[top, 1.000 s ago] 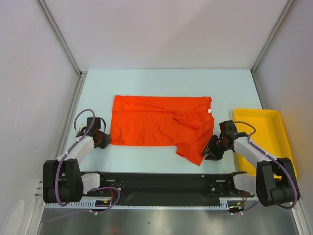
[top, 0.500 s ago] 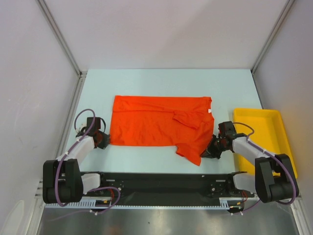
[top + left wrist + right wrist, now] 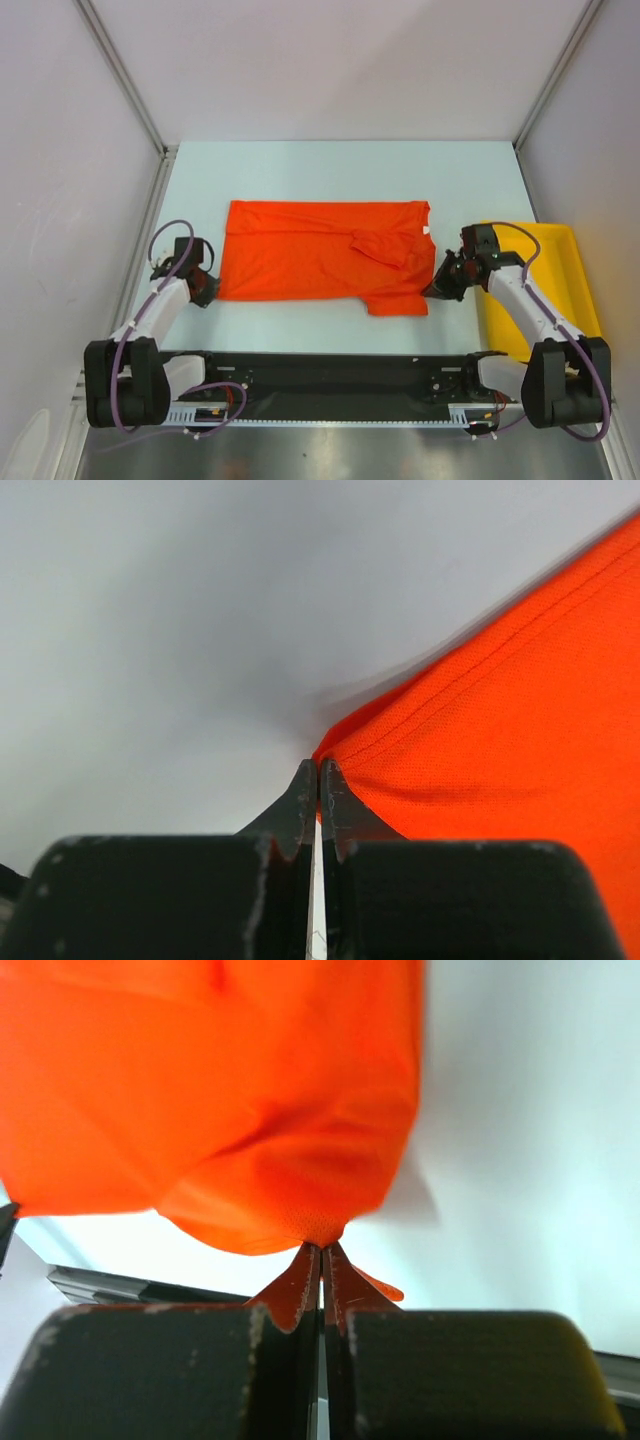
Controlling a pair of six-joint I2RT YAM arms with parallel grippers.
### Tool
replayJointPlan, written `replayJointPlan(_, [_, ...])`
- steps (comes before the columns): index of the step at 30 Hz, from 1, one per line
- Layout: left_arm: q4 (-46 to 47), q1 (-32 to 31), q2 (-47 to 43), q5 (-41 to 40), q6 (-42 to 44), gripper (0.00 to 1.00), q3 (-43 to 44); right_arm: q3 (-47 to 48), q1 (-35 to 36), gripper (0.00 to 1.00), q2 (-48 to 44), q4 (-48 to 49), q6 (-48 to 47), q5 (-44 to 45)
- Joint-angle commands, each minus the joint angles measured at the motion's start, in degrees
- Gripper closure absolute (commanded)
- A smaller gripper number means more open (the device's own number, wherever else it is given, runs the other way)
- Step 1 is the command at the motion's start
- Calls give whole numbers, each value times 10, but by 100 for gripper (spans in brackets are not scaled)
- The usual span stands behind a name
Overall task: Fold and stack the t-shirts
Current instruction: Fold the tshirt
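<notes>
- Shirt [image 3: 320,262] is lying flat mid-table [image 3: 330,170], long axis running L–R. The neck is sitting at its R end and the hem at its L end.
- One sleeve is lying folded in over the shirt's R part, and another is sticking out at the near-R corner.
- L gripper [image 3: 205,290] is sitting at the shirt's near-L corner with jaws pressed together, pinching the hem corner. L wrist cam is showing cloth running right into the tips.
- R gripper [image 3: 437,287] is sitting at the shirt's near-R corner, jaws likewise clamped on a bit of cloth edge, w/ a small orange tab poking out past the tips.
- Key relation: the shirt is spreading out between the two grippers and away from both toward its far edge. Each arm is working the end nearest it, so neither is reaching across.
- Judgement: the next move is prob. lifting both near corners together and carrying them toward the far edge, folding along the long axis. Uneven lift would be skewing the fold.
- Cloth is looking thin, matte, fine-knit, w/ a double stitch line along the hem. It is draping soft and limp under the R pinch.
- Tray [image 3: 560,240], yellow rigid plastic w/ a raised rim, is sitting just past the shirt's R end, partly under the R arm.
</notes>
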Motion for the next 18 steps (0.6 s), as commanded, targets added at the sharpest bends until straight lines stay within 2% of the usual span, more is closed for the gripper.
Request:
replayJointPlan(1, [-13,3,0,-25,39,100,40,52,-4,100,39,-25,-39,18])
replayJointPlan(9, [-5,-21,94,-34,99,100,167,165,-13,100,148,-5,-69,15])
replayJointPlan(18, [-17,-26,257,-37,101,100,323,292,-21,100,302,-20,-102,-21])
